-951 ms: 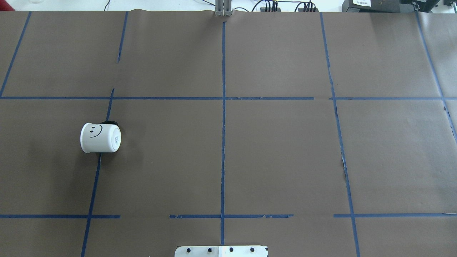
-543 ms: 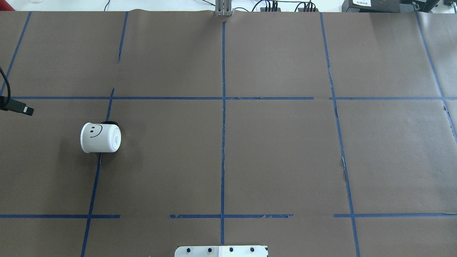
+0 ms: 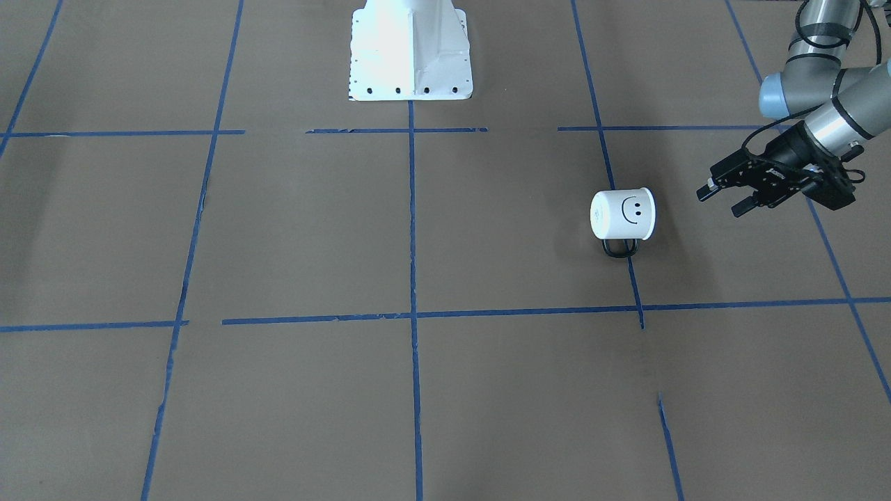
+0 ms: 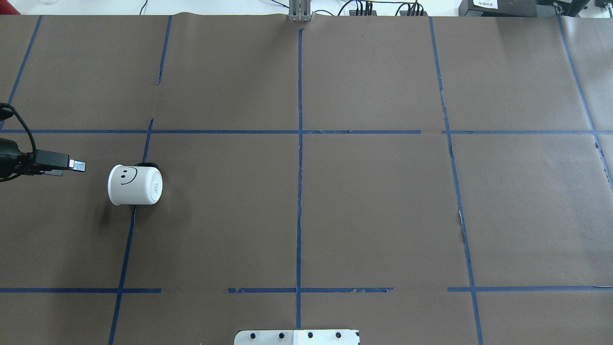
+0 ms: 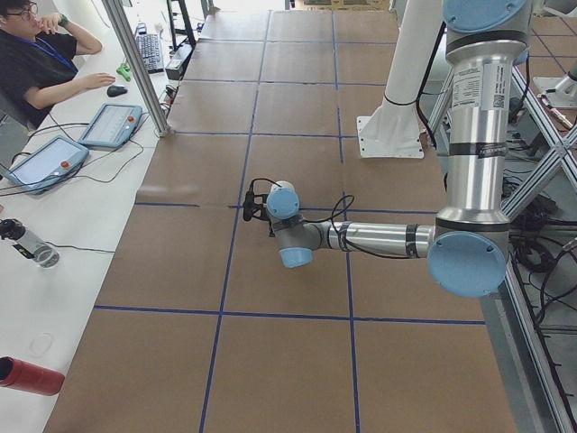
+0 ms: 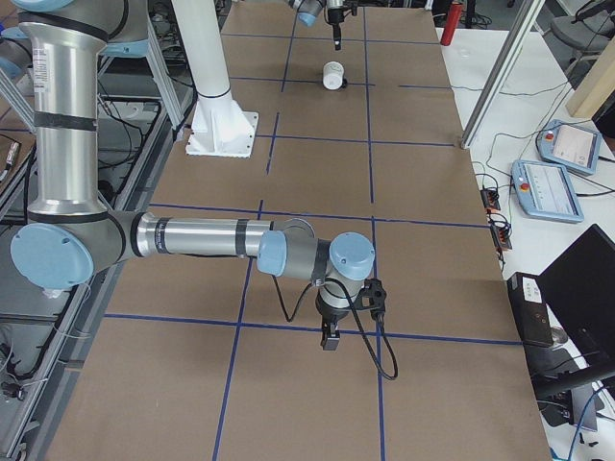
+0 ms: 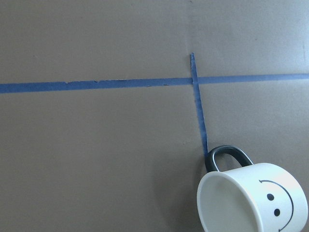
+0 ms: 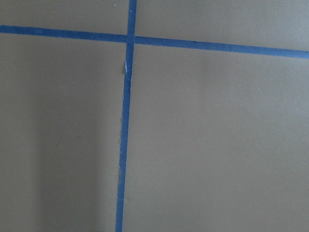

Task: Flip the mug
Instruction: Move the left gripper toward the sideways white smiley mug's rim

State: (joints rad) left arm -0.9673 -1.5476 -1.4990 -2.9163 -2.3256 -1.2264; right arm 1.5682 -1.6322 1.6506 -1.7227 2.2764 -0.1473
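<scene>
The white mug (image 4: 135, 184) with a black smiley face lies on its side on the brown table, at a blue tape line. Its base faces the table's middle, and its black handle (image 3: 619, 248) points away from the robot. It also shows in the front view (image 3: 623, 213), the right side view (image 6: 333, 75) and the left wrist view (image 7: 251, 198), where its mouth faces the camera. My left gripper (image 3: 721, 200) is open and empty, a short way from the mug's mouth side; it enters the overhead view (image 4: 72, 168) from the left. My right gripper (image 6: 330, 338) hovers over the table far from the mug; I cannot tell whether it is open.
The white robot base plate (image 3: 411, 49) stands at the table's near middle edge. Blue tape lines (image 4: 299, 143) divide the brown table cover. An operator (image 5: 36, 54) sits at a side desk with tablets (image 5: 110, 124). A red bottle (image 5: 32, 374) lies off the table.
My left gripper has come in from the left edge and moved right, toward the mug. The mug has not moved.
</scene>
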